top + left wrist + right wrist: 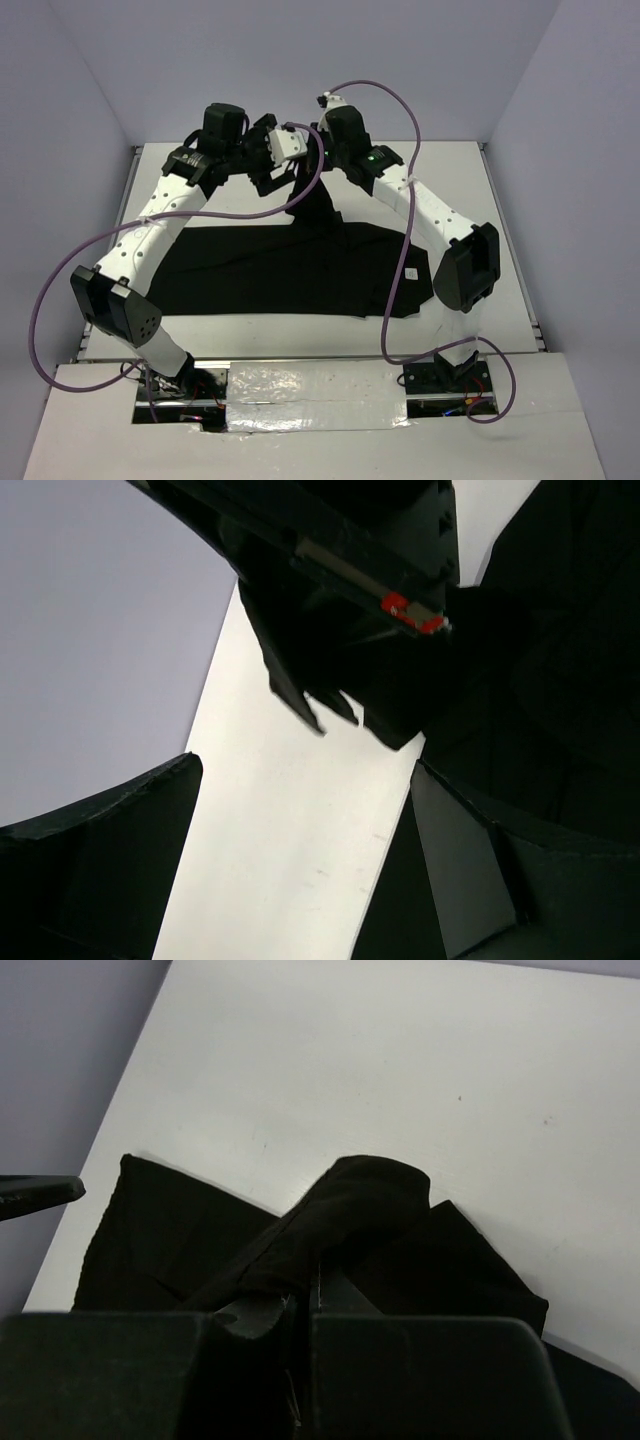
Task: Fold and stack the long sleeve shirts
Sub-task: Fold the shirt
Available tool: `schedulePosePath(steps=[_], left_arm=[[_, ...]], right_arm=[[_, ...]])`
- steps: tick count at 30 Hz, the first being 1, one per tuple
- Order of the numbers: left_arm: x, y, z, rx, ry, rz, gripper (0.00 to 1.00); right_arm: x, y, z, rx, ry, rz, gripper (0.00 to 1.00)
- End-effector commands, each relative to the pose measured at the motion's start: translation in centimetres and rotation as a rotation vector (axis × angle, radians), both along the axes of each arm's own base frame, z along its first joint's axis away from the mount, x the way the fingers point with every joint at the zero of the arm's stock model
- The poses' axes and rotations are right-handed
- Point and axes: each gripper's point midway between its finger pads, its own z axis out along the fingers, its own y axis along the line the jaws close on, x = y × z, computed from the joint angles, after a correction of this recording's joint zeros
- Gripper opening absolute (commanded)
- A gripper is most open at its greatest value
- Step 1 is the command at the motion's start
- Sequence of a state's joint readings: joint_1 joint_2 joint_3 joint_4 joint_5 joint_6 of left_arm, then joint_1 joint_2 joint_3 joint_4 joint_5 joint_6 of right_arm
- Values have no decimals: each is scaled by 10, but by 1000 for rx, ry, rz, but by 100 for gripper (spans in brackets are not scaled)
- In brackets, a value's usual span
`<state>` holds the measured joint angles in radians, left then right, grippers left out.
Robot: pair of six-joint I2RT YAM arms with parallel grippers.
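Right gripper (308, 1295) is pinching shut on a raised ridge of the long sleeve shirt (270, 270), so the cloth is peaking up into its jaws like a small tent. The rest of the garment is lying flat beneath and behind the fingers, spreading toward the arm bases. Holding a fold this high is probably meant to free that edge from the table (400, 1060), so it can be carried over the body of the shirt.

Just beside it, the left gripper (300, 780) is hovering with its fingers spread wide and holding nothing. It is likely waiting to take a second hold so the fold travels evenly and does not sag on one side.

Soft, matte black fabric is draping in rounded, limp creases below the pinch, with no stiffness to keep a shape. Beyond the fingers the tabletop is showing smooth, pale and bare. A small white tag is showing from the top view.
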<state>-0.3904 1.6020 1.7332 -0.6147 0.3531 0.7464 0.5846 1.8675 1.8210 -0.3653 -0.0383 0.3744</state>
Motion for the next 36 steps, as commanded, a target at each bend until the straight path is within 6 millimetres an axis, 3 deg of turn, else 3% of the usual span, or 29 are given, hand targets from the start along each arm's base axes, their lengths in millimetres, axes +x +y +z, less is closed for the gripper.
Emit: schedulePosePath(steps=[1,13,15,16,20,21,22,23,29,31,32,35,36], left_arm=[[1,-15,11,-84,-10,-41,99],[16,-24,-9,-113,10,-33,99],[18,-22,-9,-105,-2,-22,86],[20,-20,-6,-107,-13,-16,64],[18,-23,-1,-116,-16,-33,27],[19,-23,0,-122,-16,-27,9],[21,-23,4,-132,-24,-19,1],[21,-23,5,-145,-15,-9,0],[10,-26,-4,-137,21,-47,6],[11,-25,-9,-136,36,-40,22],[11,-26,-12,-139,45,-36,45],[13,-25,-18,-157,57,-7,65],[14,-25,-20,-158,59,-3,66]], right_arm=[[-7,3,21,25,-24,-8,0],[-19,6,29,28,-50,23,0],[-19,5,28,20,-56,27,0],[-21,5,31,27,-66,35,0],[-25,7,28,32,-72,59,0],[-25,6,27,29,-74,62,0],[-27,6,26,26,-74,67,0],[-27,6,26,24,-76,68,0],[-27,3,28,17,-84,67,0],[-28,6,29,24,-88,77,0],[-29,6,29,27,-84,76,0],[-28,6,32,33,-83,77,0],[-29,7,34,36,-83,80,0]])
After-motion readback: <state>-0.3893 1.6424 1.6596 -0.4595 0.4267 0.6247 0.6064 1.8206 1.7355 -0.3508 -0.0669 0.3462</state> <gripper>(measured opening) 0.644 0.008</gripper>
